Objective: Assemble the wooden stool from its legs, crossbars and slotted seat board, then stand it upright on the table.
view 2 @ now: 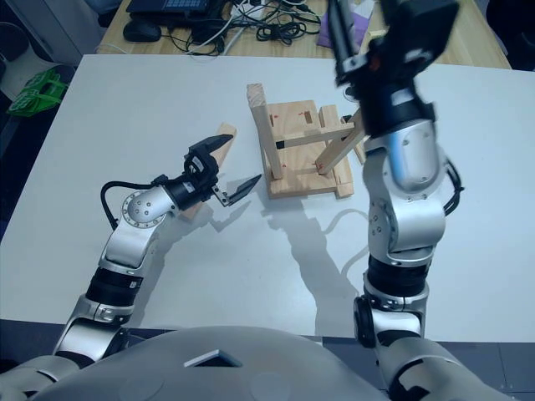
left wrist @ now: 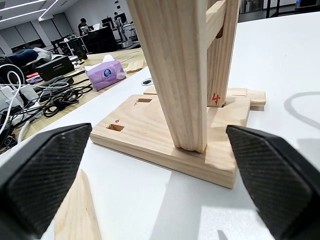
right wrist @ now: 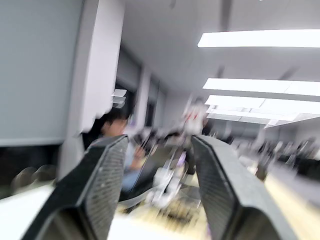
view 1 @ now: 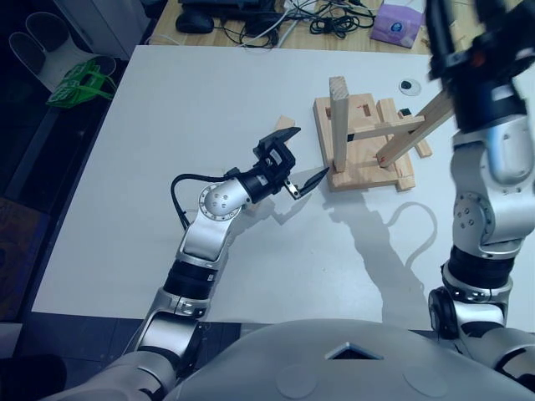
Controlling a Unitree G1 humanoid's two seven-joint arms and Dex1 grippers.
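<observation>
left arm: elbow bent, forearm stretched forward and to the right, low over the table [view 1: 167, 125].
left gripper [view 1: 304, 155]: fingers spread wide, tips aimed at the near left corner of the seat board, just short of it.
loose piece [view 1: 285, 124]: flat on the table under the left gripper, long axis running away from the robot; the gripper hides its middle.
seat board [view 1: 361, 177]: flat on the table, right of centre, slots facing up.
upright leg [view 1: 338, 121]: stands in the seat board's left side, long axis vertical.
crossbar [view 1: 380, 129]: roughly level, running from the upright leg to the tilted leg.
tilted leg [view 1: 412, 132]: foot at the seat board's right side, leaning up and to the right; its top is hidden behind the right forearm.
right arm: raised high beside the seat board's right edge, forearm near vertical, its top blurred and cut off.
right gripper [right wrist: 159, 141]: fingers apart, pointing out into the room.
spare pieces [view 1: 391, 109]: flat along the seat board's right side, partly covered by the legs.
</observation>
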